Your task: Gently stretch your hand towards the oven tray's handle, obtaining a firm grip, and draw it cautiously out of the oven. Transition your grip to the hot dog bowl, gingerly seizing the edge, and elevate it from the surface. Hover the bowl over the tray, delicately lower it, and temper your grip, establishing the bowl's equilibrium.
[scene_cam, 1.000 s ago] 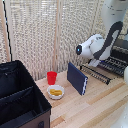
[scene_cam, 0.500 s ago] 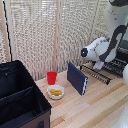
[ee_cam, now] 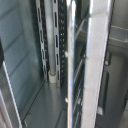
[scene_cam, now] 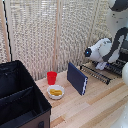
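— Exterior view first: how does the arm [scene_cam: 111, 47] sit?

— It reaches in from the exterior view's right, white links bent at the elbow, its wrist low over the oven tray [scene_cam: 99, 73]. Whether the gripper itself is open or closed, or has hold of anything, I cannot tell.

— And the wrist view?

— Blurred. Pale upright metal strips with rows of slots [ee_cam: 59, 45] and a grey floor; no fingers appear.

— Where is the tray, taking the dark blue book [scene_cam: 77, 78] as landmark?

— Just to the exterior view's right of the book and a little behind it, dark parallel bars lying flat, with the handle [scene_cam: 95, 76] running along the edge nearest the book. The oven is mostly hidden by the arm.

— The hot dog bowl [scene_cam: 55, 92]?

— On the wooden table [scene_cam: 95, 107], to the book's left and slightly nearer the camera, the red cup [scene_cam: 52, 77] just behind it. The black bin [scene_cam: 20, 100] stands further left.

— Any writing or labels?

— None I can read.
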